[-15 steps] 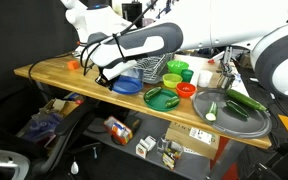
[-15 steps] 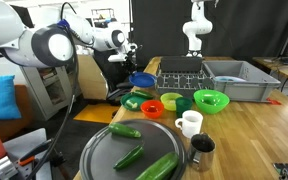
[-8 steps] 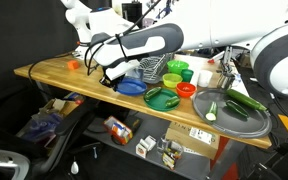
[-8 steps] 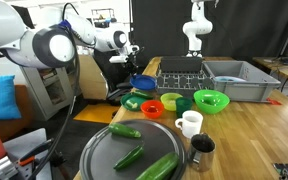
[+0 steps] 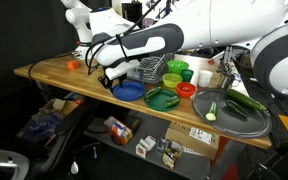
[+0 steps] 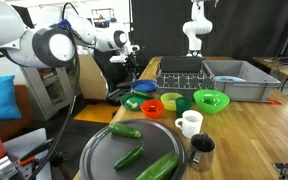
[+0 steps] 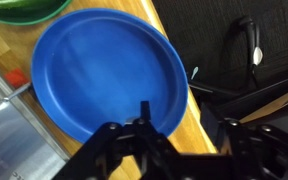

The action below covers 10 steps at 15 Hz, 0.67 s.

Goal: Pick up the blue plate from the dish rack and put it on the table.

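Note:
The blue plate (image 7: 104, 70) lies flat on the wooden table (image 7: 202, 120) near its edge, in front of the dish rack (image 5: 152, 68). Both exterior views show the blue plate (image 5: 129, 90) (image 6: 142, 87) down on the wood beside the green plate (image 5: 162, 98). My gripper (image 7: 186, 130) hovers over the plate's rim with its jaws apart; one finger stands over the plate and the other past the table's edge. Neither finger is pressing on the plate. My gripper (image 5: 112, 78) (image 6: 132, 68) is low by the table's edge in both exterior views.
A red bowl (image 5: 186, 90), green bowls (image 6: 211, 100) and a white mug (image 6: 189, 123) stand near the rack (image 6: 179, 72). A round grey tray (image 6: 134, 150) carries cucumbers. A grey bin (image 6: 239, 80) sits behind. The table's edge drops off just beside the plate.
The blue plate came down from beside the rack and now rests on the table. My jaws, shut on its rim before, have spread apart.

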### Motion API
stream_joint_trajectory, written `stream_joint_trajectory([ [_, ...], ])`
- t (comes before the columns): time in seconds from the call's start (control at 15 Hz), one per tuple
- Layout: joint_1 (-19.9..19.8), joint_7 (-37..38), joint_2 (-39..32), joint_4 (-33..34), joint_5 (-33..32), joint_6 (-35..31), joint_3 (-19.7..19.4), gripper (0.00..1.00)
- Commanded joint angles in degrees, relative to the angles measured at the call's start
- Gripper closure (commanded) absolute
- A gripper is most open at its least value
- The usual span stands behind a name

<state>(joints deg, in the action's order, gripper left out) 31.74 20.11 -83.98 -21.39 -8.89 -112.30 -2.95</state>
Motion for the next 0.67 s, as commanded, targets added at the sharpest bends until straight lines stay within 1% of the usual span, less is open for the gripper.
stream_joint_trajectory([
  [0.0, 0.26, 1.64, 0.00, 0.97, 0.03, 0.84, -0.73, 0.12],
  [0.13, 0.68, 3.07, 0.80, 0.43, -0.10, 0.02, -0.98, 0.01],
  [0.6, 2.84, 6.82, 2.48, 1.20, -0.77, -3.64, -2.20, 0.00],
])
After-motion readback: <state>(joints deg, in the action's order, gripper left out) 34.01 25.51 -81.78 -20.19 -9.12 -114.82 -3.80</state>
